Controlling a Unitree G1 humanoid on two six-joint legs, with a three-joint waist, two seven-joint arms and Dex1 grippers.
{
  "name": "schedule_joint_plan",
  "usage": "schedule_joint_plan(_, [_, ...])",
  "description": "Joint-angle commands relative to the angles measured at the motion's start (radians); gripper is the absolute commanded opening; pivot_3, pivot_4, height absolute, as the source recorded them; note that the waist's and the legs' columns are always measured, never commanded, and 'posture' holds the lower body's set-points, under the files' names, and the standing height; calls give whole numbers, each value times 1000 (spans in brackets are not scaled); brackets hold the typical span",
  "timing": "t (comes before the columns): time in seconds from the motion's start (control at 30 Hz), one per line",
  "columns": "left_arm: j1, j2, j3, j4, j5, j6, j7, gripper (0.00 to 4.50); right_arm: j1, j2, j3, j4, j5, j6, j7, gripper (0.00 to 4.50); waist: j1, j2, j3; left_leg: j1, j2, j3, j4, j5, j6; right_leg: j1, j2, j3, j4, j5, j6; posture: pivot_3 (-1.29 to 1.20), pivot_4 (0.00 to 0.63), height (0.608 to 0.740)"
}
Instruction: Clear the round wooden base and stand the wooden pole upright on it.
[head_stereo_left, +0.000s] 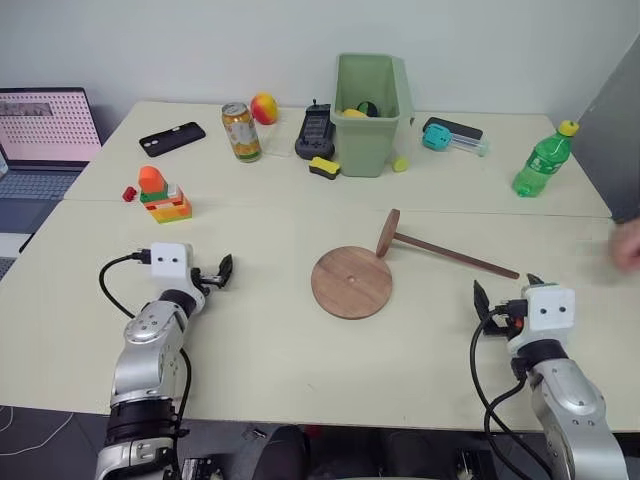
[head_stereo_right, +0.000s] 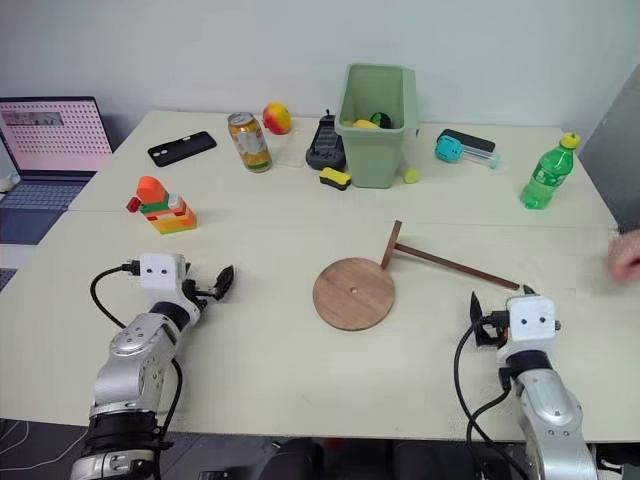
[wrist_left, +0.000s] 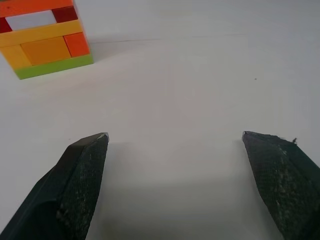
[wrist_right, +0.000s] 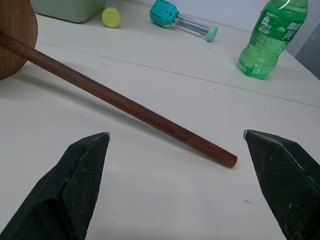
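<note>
Left gripper (head_stereo_left: 222, 271) low over the pale desk (head_stereo_left: 250, 340), black fingers (wrist_left: 82, 165) spread wide, nothing between them; stacked coloured toy-brick block (head_stereo_left: 165, 203) ahead. Flat reddish-brown round wooden base (head_stereo_left: 351, 282) mid-desk, bare. Thin dark-brown wooden pole (head_stereo_left: 455, 256) lies just behind it, small end disc (head_stereo_left: 387, 233) near the base rim. Right gripper (head_stereo_left: 505, 296) fingers (wrist_right: 80, 170) spread wide, empty, near the pole's free tip, not touching.
</note>
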Motion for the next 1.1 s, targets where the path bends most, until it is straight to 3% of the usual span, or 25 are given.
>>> schedule_joint_plan(0.03, [10,15,20,-67,-14,10,0,4458,-9,-5,-6,-10,0,-28,13,4500,1,0,0,0,0,0,0,0,0,0,0,0,0,0,0,0,150,740])
schedule_joint_plan(0.17, [30,23,25,-111,-21,23,-9,4458,-27,-16,-7,-10,6,-20,33,4500,0,0,0,0,0,0,0,0,0,0,0,0,0,0,0,0,150,740])
schedule_joint_plan(0.33, [53,121,33,-219,-111,100,-162,4458,-128,-158,-16,-49,98,118,197,4500,-3,0,0,1,0,0,0,0,0,1,0,0,0,0,0,0,150,740])
schedule_joint_plan(0.5, [22,286,-21,-351,-247,219,-420,4458,-326,-470,-4,-15,292,406,503,4500,-3,1,2,1,-1,0,1,0,1,1,2,-1,0,0,0,0,150,740])
schedule_joint_plan(0.63, [-61,377,-110,-473,-333,318,-559,4458,-630,-648,113,196,333,476,743,4500,-1,2,3,1,-1,1,2,1,2,3,2,-1,-1,0,0,0,150,740])
schedule_joint_plan(0.8, [-139,373,-238,-565,-356,351,-627,4458,-959,-632,340,536,207,405,921,4500,-5,1,3,0,-2,1,1,1,3,3,1,-2,-3,0,0,0,150,740])
schedule_joint_plan(1.1, [-213,324,-259,-625,-419,409,-606,4458,-1198,-499,541,933,20,203,1075,4500,-7,1,4,-3,0,2,1,1,3,-2,0,-1,-2,0,0,0,150,740])
